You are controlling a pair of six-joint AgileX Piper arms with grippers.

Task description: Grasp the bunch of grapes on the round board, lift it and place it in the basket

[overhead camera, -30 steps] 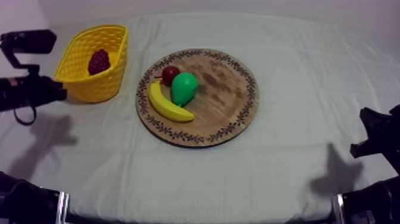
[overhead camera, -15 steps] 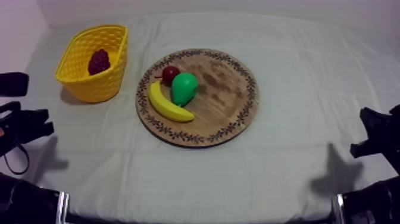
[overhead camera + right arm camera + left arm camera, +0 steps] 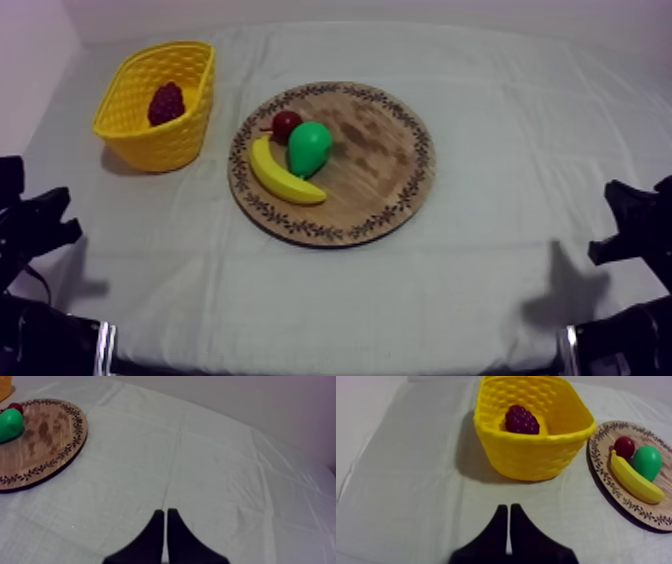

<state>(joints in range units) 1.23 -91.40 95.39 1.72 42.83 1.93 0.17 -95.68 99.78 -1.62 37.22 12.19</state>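
Top view: yellow basket [image 3: 150, 146] at table's left, holding bunch of grapes [image 3: 166, 103]. Wooden board [image 3: 380, 160], centre, bearing banana [image 3: 285, 177], pear [image 3: 308, 147] and small red fruit [image 3: 287, 124], clustered toward the basket. Left gripper [image 3: 508, 509], right gripper [image 3: 164, 512]: fingers pressed together, empty, over bare cloth [image 3: 500, 100].

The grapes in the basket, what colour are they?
The grapes are dark reddish purple, clearest in the left wrist view.

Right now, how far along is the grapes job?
Done: the bunch of grapes lies inside the yellow basket; the wooden board holds the banana, pear and small red fruit. In hand: nothing; the left gripper, in front of the basket, and the right gripper are both shut on nothing. Left: nothing that I can see.
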